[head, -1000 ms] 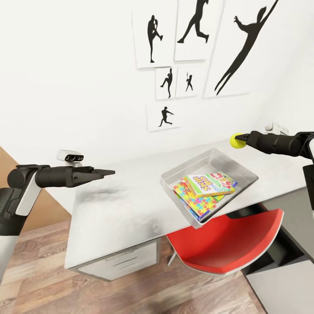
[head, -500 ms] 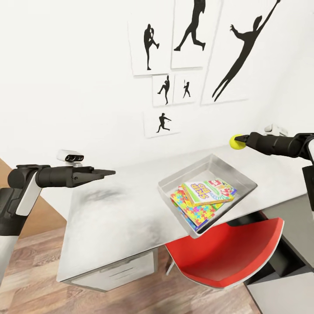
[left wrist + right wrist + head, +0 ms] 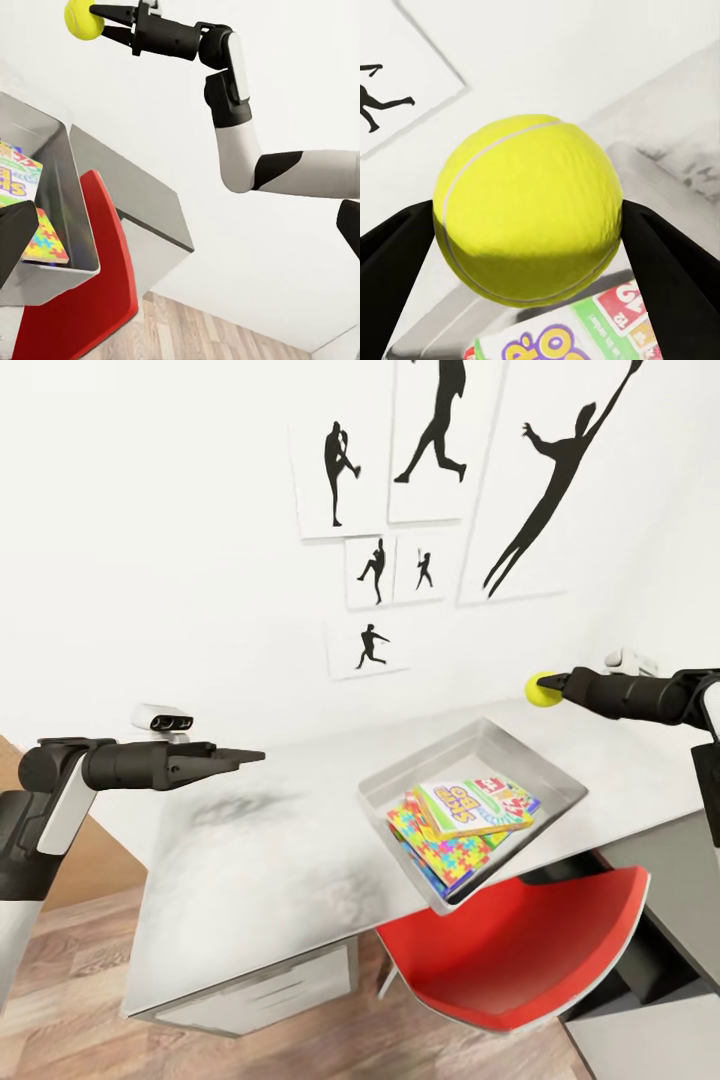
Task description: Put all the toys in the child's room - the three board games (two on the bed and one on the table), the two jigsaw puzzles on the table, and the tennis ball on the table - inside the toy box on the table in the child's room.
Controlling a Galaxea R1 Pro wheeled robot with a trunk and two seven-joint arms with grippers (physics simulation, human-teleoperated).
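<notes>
- Right gripper (image 3: 553, 683) had its jaws pinched on the tennis ball (image 3: 542, 689); in the right wrist view the ball (image 3: 528, 208) sat squarely between the two dark fingers (image 3: 394, 277), touching both.
- Ball was in the air above the table (image 3: 250, 850), beyond the far right edge of the toy box (image 3: 470, 738) and higher than its rim (not yet over the opening, as far as the head view showed).
- Key relation: the box lay below the jaws and toward the robot's left and nearer side. My read was that the ball needed to travel that way before a release, or it would land on the desktop and roll.
- Box already held a board game (image 3: 470, 805) lying on a jigsaw puzzle (image 3: 450, 850), so the ball would drop onto flat covers (some bounce risk).
- Left gripper (image 3: 240, 757) hung well apart over the left end of the table, jaws wide open with nothing between them; the right arm was clearly the nearer one.
- Red chair (image 3: 520, 940) sat tucked under the box's near corner.
</notes>
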